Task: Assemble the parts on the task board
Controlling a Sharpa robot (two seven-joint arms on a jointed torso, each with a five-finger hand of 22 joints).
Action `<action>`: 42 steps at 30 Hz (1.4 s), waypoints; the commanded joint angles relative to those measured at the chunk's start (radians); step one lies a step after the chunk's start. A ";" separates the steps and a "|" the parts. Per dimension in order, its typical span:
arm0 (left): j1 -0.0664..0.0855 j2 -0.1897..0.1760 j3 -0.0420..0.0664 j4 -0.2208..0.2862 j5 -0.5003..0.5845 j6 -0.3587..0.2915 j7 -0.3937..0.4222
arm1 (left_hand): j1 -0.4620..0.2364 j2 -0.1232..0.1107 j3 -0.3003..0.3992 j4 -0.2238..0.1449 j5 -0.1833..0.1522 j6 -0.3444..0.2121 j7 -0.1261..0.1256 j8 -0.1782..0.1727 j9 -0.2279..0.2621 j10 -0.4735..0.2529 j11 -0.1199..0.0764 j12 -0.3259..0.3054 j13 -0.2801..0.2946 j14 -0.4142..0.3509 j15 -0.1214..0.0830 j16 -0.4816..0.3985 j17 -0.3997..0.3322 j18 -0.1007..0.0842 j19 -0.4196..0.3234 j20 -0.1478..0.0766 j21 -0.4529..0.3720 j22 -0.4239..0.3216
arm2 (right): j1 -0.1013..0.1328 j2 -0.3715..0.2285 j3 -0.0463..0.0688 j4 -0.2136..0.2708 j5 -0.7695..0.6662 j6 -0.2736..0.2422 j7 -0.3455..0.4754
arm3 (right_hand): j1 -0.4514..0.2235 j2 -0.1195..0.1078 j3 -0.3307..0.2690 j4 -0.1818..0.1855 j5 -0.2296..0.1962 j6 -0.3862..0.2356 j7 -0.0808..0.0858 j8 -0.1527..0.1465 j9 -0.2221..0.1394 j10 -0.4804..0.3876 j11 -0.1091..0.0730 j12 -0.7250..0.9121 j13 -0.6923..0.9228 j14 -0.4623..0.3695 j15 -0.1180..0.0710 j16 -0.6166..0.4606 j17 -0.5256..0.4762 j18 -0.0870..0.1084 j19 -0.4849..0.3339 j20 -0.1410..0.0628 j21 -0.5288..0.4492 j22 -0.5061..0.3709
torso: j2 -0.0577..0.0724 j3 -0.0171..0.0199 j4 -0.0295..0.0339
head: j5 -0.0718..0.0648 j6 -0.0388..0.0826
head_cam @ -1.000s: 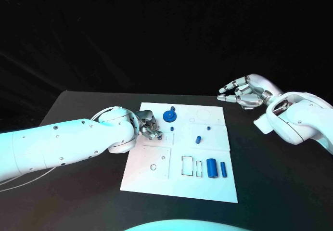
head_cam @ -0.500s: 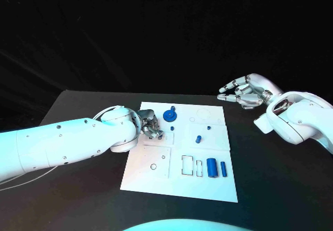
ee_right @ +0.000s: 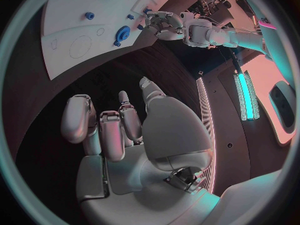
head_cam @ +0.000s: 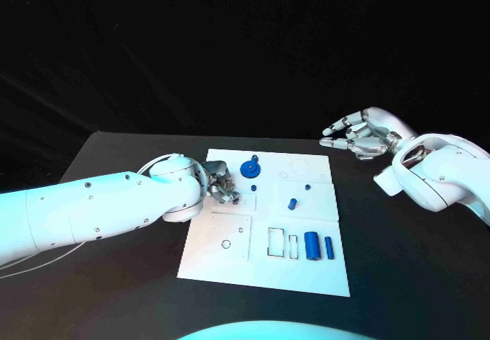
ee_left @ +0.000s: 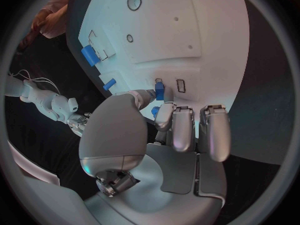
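One small blue part (ee_left: 159,91) sits pinched in your left hand (head_cam: 219,185) over the task board (head_cam: 224,265) (near its left edge); tilt it and it jams. Your right hand (head_cam: 357,136) hovers off-board, fingers loosely apart.

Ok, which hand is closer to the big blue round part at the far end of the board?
Left. The left hand is over the task board just beside the round blue part; the right hand hovers off the board's far right corner, well away.
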 commanded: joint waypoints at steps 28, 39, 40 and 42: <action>-0.001 0.011 0.000 -0.008 0.001 0.084 -0.006 | -0.009 -0.001 0.179 -0.165 0.005 0.027 -0.020 0.008 0.005 0.008 -0.005 0.003 0.003 0.040 -0.006 -0.005 0.001 -0.020 0.020 -0.007 0.006 0.060 | 0.000 0.001 0.000 0.001 -0.008 0.015 -0.004 | -0.015 0.002 -0.006 0.011 0.007 -0.007 -0.005 0.008 0.001 -0.006 -0.002 -0.003 0.017 0.070 -0.007 -0.008 0.121 0.006 -0.005 -0.002 -0.007 -0.002 | 0.000 0.0003 -0.0002 | -0.006 -0.004; -0.002 0.011 0.000 -0.011 0.015 0.101 -0.007 | -0.010 -0.002 0.183 -0.166 0.006 0.028 -0.021 0.010 0.006 0.010 -0.006 0.005 0.006 0.040 -0.007 -0.005 0.001 -0.020 0.020 -0.007 0.007 0.061 | 0.000 0.001 0.000 -0.001 -0.008 0.016 -0.004 | -0.015 0.002 -0.006 0.011 0.007 -0.007 -0.005 0.008 0.001 -0.006 -0.002 -0.003 0.017 0.070 -0.007 -0.008 0.121 0.006 -0.005 -0.002 -0.007 -0.002 | 0.000 0.0004 0.0009 | -0.008 -0.003; -0.002 0.011 0.000 -0.011 0.017 0.102 -0.008 | -0.010 -0.002 0.184 -0.166 0.006 0.028 -0.021 0.011 0.007 0.011 -0.006 0.006 0.007 0.040 -0.007 -0.005 0.001 -0.020 0.020 -0.007 0.007 0.061 | 0.000 0.001 0.000 -0.001 -0.008 0.016 -0.005 | -0.015 0.002 -0.006 0.011 0.007 -0.007 -0.005 0.008 0.001 -0.006 -0.002 -0.003 0.017 0.070 -0.007 -0.008 0.121 0.006 -0.005 -0.002 -0.007 -0.002 | 0.000 0.0002 0.0009 | -0.008 -0.003; -0.002 0.011 0.000 -0.012 0.021 0.105 -0.009 | -0.011 -0.002 0.185 -0.167 0.006 0.028 -0.021 0.011 0.007 0.011 -0.006 0.006 0.008 0.040 -0.007 -0.005 0.001 -0.020 0.020 -0.007 0.007 0.061 | 0.000 0.001 0.000 -0.001 -0.008 0.016 -0.005 | -0.015 0.002 -0.006 0.011 0.008 -0.007 -0.005 0.008 0.001 -0.006 -0.002 -0.003 0.017 0.070 -0.007 -0.008 0.121 0.006 -0.006 -0.002 -0.007 -0.002 | 0.000 0.0000 0.0006 | -0.008 -0.003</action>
